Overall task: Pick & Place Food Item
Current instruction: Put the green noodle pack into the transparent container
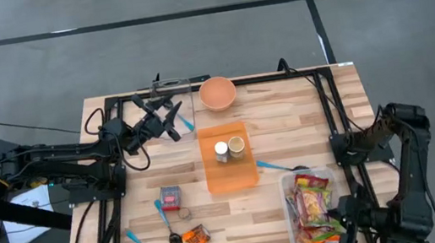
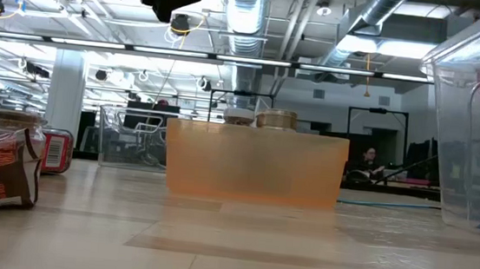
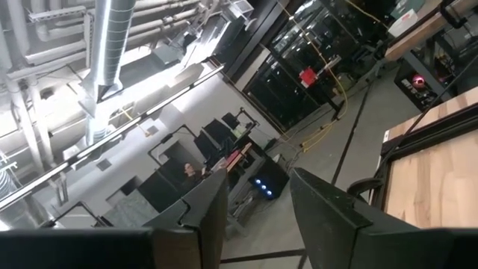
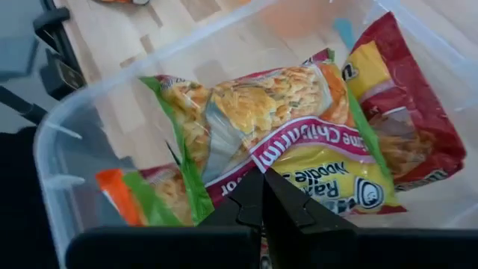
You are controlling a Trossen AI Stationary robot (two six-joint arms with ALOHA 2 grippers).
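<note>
Right gripper [image 4: 263, 196] sits with jaws together just above the ramen noodle packets [image 4: 299, 142] in the clear plastic bin [image 1: 292, 213] at the tabletop's near right corner: pre-grasp stage, I'd say. Left gripper [image 1: 168, 118] is raised near the far edge, jaws partly apart, holding nothing. Next: open the right jaws, drop onto a packet

Pale wooden table [image 1: 287, 129], planked and matt; a clear plastic bin [image 4: 67, 149] holds glossy noodle packets [image 4: 314, 142] (crinkled film); the translucent orange tray [image 2: 255, 166] looks frosted.
</note>
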